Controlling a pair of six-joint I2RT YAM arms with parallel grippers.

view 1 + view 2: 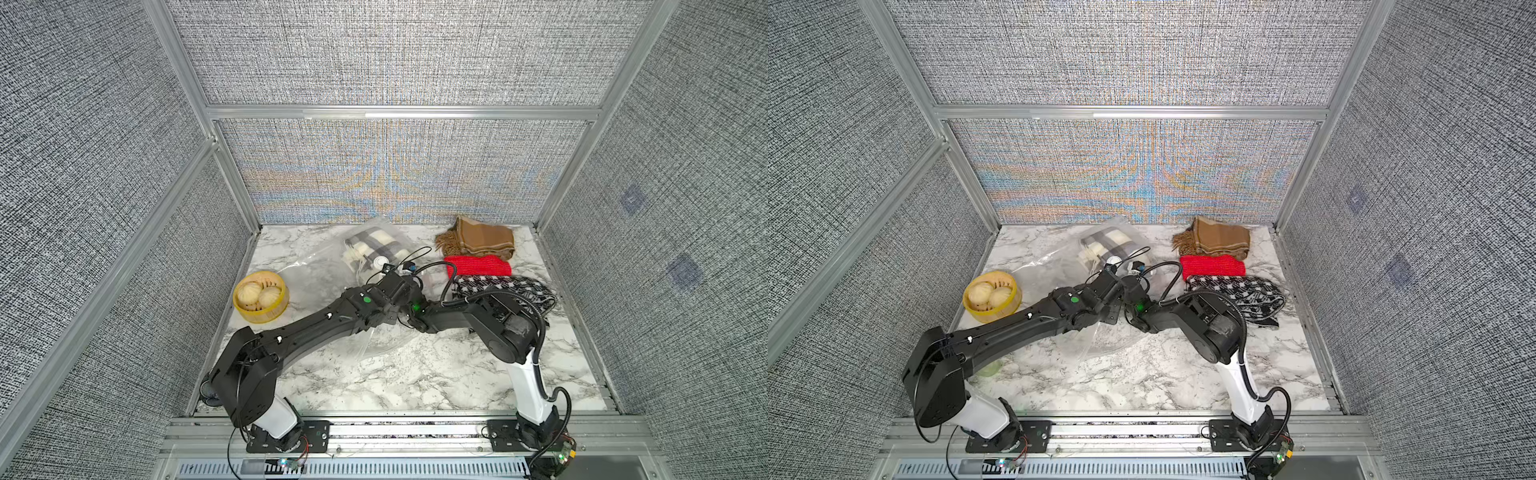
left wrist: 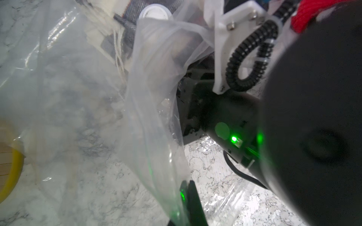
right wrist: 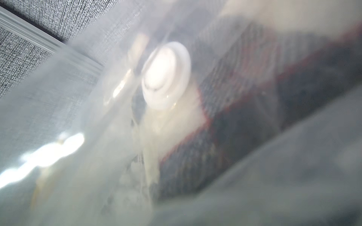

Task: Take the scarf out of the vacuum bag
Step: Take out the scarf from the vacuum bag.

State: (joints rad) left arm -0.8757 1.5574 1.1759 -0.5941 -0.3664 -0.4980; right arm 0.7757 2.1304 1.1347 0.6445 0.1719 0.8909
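Note:
The vacuum bag [image 1: 320, 270] lies crumpled at the back of the marble table, its white valve [image 3: 166, 74] facing up. Inside it is the scarf [image 1: 374, 243], plaid in grey and cream with a fringe. My left gripper [image 2: 186, 197] is shut on a fold of the bag's plastic and holds it off the table. My right gripper [image 1: 1136, 272] reaches in beside the valve toward the scarf. Plastic film lies across the right wrist view and hides its fingertips. What lies between them does not show.
A yellow bamboo steamer [image 1: 261, 297] with buns stands left of the bag. At the back right lie a brown fringed cloth [image 1: 478, 241], a red knit [image 1: 478, 266] and a black-and-white knit [image 1: 503, 289]. Both forearms cross over the table's middle.

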